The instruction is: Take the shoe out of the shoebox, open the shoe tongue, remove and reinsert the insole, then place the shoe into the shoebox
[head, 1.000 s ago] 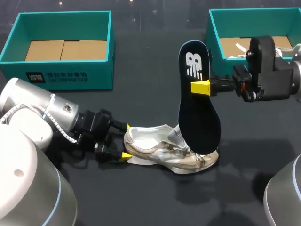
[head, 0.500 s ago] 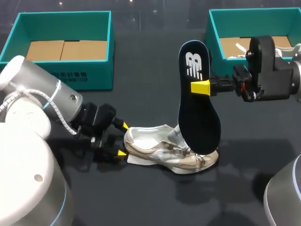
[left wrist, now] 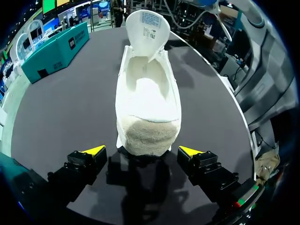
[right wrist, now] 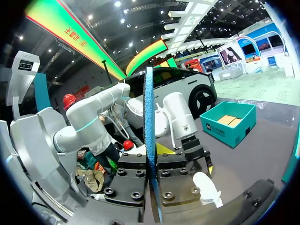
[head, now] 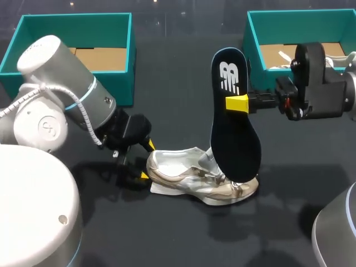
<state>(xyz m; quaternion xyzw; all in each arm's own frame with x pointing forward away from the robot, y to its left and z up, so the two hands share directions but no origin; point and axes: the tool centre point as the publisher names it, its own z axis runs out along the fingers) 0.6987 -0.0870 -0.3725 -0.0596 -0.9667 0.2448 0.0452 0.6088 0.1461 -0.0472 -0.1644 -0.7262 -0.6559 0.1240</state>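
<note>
Progress check: the shoe [head: 200, 181] is out of the box and lies on the table [head: 167, 233]. Its tongue [left wrist: 147, 26] is flipped up and forward, so the opening is clear. The insole [head: 235, 119] is out, so take-out, tongue and removal look done to me. What's left is reinserting the insole, then boxing the shoe.

My right gripper [head: 240, 103] pinches the insole from its 3 o'clock side, with both fingers pressed on it at about mid-length. The insole stands on end, heel up at 12. Its toe end hangs at or just over the shoe's forefoot; I can't tell whether it touches. In the right wrist view it runs edge-on between the fingers.

My left gripper [head: 147, 161] sits at the shoe's 9 o'clock with its fingers spread and nothing gripped. In the left wrist view the heel lies between the two yellow tips with a gap on each side, and the toe points straight ahead. My guess is it's set to steady the heel.

One teal shoebox [head: 83, 92] sits at the shoe's 10 o'clock, well apart. The other shoebox [head: 253, 39] is at 1 o'clock, behind the right gripper, with something white inside that I can't make out.
</note>
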